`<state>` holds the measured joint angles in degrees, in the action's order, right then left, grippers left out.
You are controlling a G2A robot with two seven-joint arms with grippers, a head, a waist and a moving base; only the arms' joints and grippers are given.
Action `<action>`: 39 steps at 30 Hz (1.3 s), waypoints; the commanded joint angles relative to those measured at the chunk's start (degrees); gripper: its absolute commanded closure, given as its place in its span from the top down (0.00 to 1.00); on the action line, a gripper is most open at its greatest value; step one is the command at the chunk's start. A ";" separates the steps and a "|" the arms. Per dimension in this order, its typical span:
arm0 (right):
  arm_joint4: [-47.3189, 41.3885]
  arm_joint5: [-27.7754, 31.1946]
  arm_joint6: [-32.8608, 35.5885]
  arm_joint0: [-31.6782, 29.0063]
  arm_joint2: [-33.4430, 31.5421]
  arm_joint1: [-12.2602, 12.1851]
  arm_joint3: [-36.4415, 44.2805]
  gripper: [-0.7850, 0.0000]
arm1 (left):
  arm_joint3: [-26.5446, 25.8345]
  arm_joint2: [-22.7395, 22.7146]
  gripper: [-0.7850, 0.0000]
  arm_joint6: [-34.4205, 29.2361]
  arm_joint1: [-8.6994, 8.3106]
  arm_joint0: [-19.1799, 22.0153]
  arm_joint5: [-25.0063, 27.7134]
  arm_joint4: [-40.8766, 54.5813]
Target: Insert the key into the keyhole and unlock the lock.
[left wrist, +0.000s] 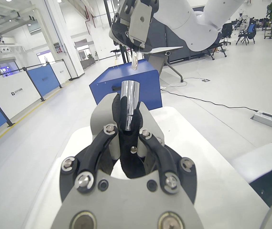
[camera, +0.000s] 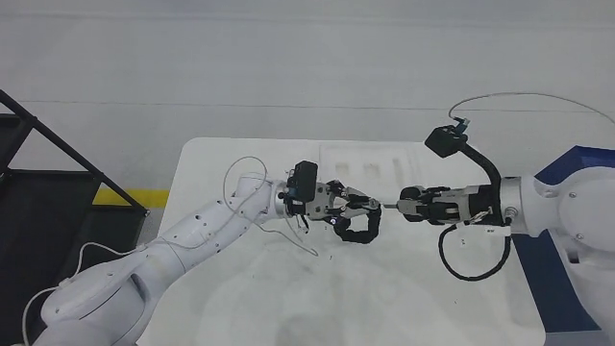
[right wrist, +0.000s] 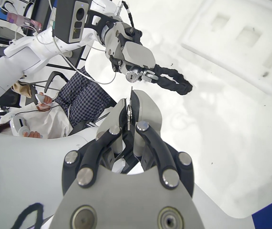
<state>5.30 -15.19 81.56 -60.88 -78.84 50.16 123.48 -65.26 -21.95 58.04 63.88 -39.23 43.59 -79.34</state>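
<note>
My left gripper (camera: 348,213) is shut on the lock (left wrist: 129,106), a chrome cylinder with a black fabric-covered loop (camera: 361,227) hanging from it. In the right wrist view the lock's round face with its keyhole (right wrist: 132,76) points toward my right gripper. My right gripper (camera: 395,208) is shut on the key (right wrist: 129,116), a thin silver blade held edge-on between the pads. The key's tip (left wrist: 135,61) sits a short gap from the lock's end, roughly in line with it. Both are held above the white table (camera: 288,298).
A white foam tray (camera: 370,164) with square recesses lies at the table's far side, behind the grippers. A thin white cable (camera: 240,168) loops off the left arm. A blue cabinet (camera: 567,250) stands at the table's right edge.
</note>
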 commanded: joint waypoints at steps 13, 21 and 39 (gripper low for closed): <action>5.94 -3.19 1.28 1.83 2.99 -0.83 3.44 0.00 | 5.03 1.20 0.00 5.59 3.69 0.14 -2.94 -4.28; 8.92 -2.31 1.98 3.61 7.05 -0.95 3.40 0.00 | 6.44 1.90 0.00 6.20 4.89 0.59 -3.55 -4.67; 12.07 -3.79 1.13 6.58 10.55 -1.12 2.96 0.00 | 8.08 2.91 0.00 5.90 5.38 1.08 -3.25 -3.47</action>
<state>17.29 -18.94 82.79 -54.37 -68.40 49.05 126.58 -57.17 -19.07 63.95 69.25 -38.17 40.33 -82.81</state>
